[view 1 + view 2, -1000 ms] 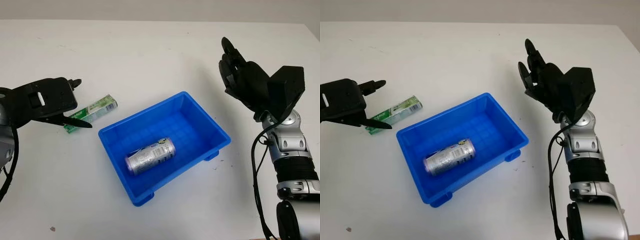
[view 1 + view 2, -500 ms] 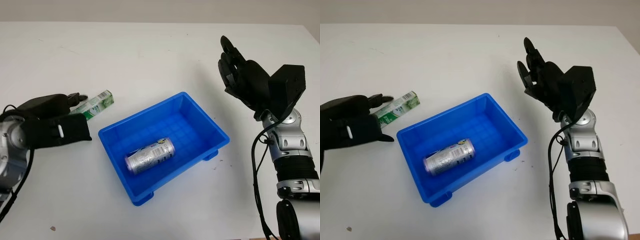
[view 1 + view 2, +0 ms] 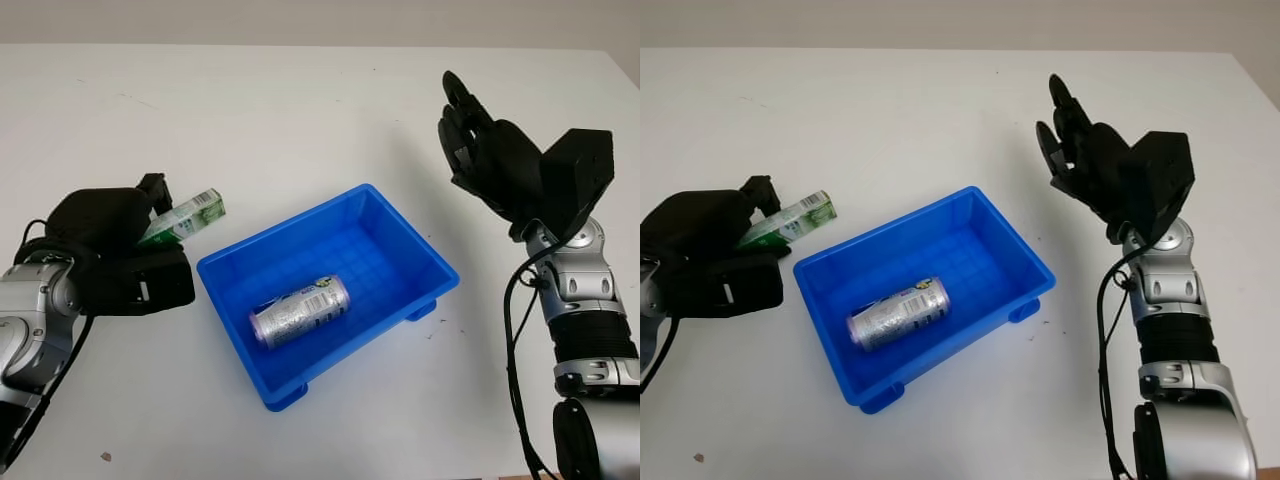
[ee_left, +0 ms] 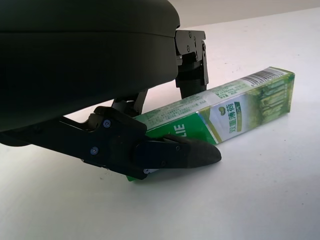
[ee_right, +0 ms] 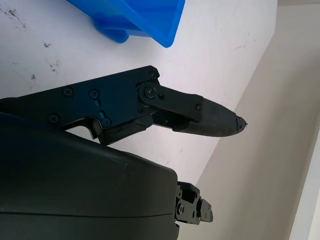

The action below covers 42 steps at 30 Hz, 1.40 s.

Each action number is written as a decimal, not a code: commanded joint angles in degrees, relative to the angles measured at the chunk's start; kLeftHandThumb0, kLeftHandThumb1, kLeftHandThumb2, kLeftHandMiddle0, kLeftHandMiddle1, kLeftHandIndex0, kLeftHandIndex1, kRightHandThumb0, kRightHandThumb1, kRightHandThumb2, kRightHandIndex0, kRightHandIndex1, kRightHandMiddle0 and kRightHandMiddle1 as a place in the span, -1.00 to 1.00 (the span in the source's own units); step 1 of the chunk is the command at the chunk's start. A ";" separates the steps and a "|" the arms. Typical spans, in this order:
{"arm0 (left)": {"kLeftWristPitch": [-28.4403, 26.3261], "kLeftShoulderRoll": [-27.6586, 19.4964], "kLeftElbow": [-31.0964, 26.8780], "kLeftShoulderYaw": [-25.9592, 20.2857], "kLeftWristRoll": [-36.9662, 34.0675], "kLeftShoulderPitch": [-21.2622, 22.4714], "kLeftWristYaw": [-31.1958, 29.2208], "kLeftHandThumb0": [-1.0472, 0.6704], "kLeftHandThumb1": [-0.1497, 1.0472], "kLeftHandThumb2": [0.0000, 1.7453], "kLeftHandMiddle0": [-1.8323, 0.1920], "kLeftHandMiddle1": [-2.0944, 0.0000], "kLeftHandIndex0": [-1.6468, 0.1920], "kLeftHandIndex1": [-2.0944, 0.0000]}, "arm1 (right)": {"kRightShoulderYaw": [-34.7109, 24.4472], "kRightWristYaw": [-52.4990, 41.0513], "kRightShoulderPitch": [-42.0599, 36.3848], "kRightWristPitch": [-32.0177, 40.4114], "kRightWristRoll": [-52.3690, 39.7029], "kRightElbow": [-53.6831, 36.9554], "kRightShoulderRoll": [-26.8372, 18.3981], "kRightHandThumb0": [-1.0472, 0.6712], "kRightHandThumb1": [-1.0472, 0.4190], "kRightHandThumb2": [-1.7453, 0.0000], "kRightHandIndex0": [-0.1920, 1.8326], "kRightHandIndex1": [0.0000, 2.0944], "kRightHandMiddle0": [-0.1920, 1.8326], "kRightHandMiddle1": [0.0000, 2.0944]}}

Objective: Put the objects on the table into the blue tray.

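A green and white carton [image 3: 192,213] lies left of the blue tray [image 3: 284,228], its far end pointing toward the tray. My left hand [image 3: 148,228] is shut on the carton's near end. In the left wrist view one finger [image 4: 175,152] crosses the front of the carton [image 4: 235,107] and others sit behind it. A silver can [image 3: 300,311] lies on its side inside the tray. My right hand [image 3: 480,150] hangs open in the air to the right of the tray, holding nothing.
The white table [image 3: 300,110] stretches bare behind the tray. A small dark speck [image 3: 105,457] lies near the front left. The right wrist view catches a corner of the tray [image 5: 145,20] below the right hand.
My left hand has turned over the carton and closed on its near end. The carton has shifted slightly. The right hand, tray and can have stayed put.
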<state>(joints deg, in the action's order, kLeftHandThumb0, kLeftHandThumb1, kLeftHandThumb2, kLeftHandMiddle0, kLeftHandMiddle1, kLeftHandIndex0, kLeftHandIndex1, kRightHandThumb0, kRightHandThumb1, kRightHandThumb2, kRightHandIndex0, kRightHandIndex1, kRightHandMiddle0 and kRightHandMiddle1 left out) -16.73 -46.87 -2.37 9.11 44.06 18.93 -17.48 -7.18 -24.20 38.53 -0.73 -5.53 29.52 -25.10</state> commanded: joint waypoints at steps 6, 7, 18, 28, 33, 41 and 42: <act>1.39 0.98 2.89 -3.35 -1.86 3.90 2.72 -0.15 1.00 -0.50 -0.08 -1.00 0.53 -0.99 | -1.00 -1.03 0.60 0.58 -1.09 -0.03 -0.60 -0.52 -1.00 0.26 -1.00 -1.00 -1.00 -1.00; 2.25 0.75 3.60 -4.07 -2.58 4.75 3.33 -0.14 1.00 -0.52 -0.01 -1.00 0.54 -0.99 | -0.97 -1.06 0.54 0.80 -1.04 -0.27 -0.66 -0.52 -1.00 0.27 -1.00 -1.00 -1.00 -1.00; -2.25 2.81 2.25 -15.69 -18.86 16.07 -0.69 -0.08 1.00 -0.57 -0.02 -1.00 0.31 -1.00 | -0.86 -1.00 -0.19 0.93 -0.73 -1.54 -0.70 -0.51 -1.00 0.24 -1.00 -1.00 -1.00 -1.00; -16.24 5.63 -22.74 -12.49 -34.67 19.42 -15.66 -0.04 1.00 -0.51 -0.12 -1.00 0.13 -1.00 | -0.53 -0.84 -0.30 1.76 -0.50 -2.04 -0.44 -0.52 -1.00 0.25 -1.00 -1.00 -1.00 -1.00; -23.31 7.44 -23.20 -8.23 -41.75 22.53 -21.82 -0.02 1.00 -0.42 -0.31 -1.00 -0.13 -1.00 | -0.63 -0.54 -0.61 2.86 -0.53 -2.91 -0.31 -0.55 -1.00 0.28 -1.00 -1.00 -1.00 -1.00; -28.65 8.95 -20.79 1.30 -44.09 23.67 -24.71 -0.06 1.00 -0.43 -0.56 -1.00 -0.51 -1.00 | -0.73 1.33 -2.23 3.60 -0.33 -5.51 0.46 -0.53 -1.00 0.26 -1.00 -1.00 -1.00 -1.00; -28.83 9.21 -20.58 1.79 -44.28 23.48 -24.70 -0.06 1.00 -0.43 -0.59 -1.00 -0.52 -1.00 | -0.64 1.40 -2.38 3.68 -0.29 -5.82 0.44 -0.53 -1.00 0.26 -1.00 -1.00 -1.00 -1.00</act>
<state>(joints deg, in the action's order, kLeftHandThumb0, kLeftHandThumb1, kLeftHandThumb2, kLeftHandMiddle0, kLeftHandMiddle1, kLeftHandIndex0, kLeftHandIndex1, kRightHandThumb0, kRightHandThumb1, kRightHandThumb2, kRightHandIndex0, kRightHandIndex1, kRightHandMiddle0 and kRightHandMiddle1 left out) -45.26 -38.15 -23.01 10.13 0.20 42.10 -41.96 -7.63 -23.06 37.10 2.71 -5.54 24.91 -24.84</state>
